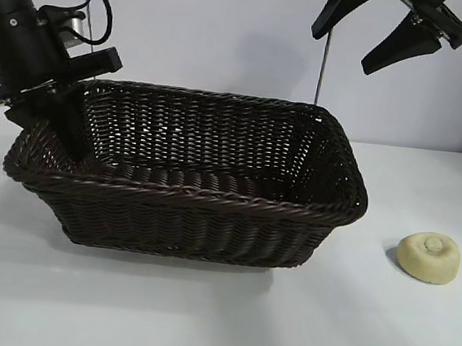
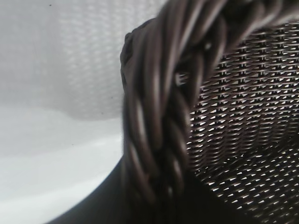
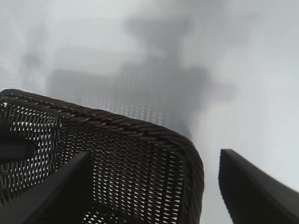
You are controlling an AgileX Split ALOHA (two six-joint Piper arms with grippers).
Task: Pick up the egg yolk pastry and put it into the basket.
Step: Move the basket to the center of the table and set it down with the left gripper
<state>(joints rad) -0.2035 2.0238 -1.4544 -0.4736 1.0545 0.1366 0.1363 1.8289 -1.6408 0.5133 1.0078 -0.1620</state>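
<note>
Pastry on table | left hand pinching basket rim | right hand spread

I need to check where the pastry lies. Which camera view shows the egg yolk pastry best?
The exterior view: the egg yolk pastry lies whole on the table, right of the basket. Neither wrist view shows it, only basket wicker.
</note>
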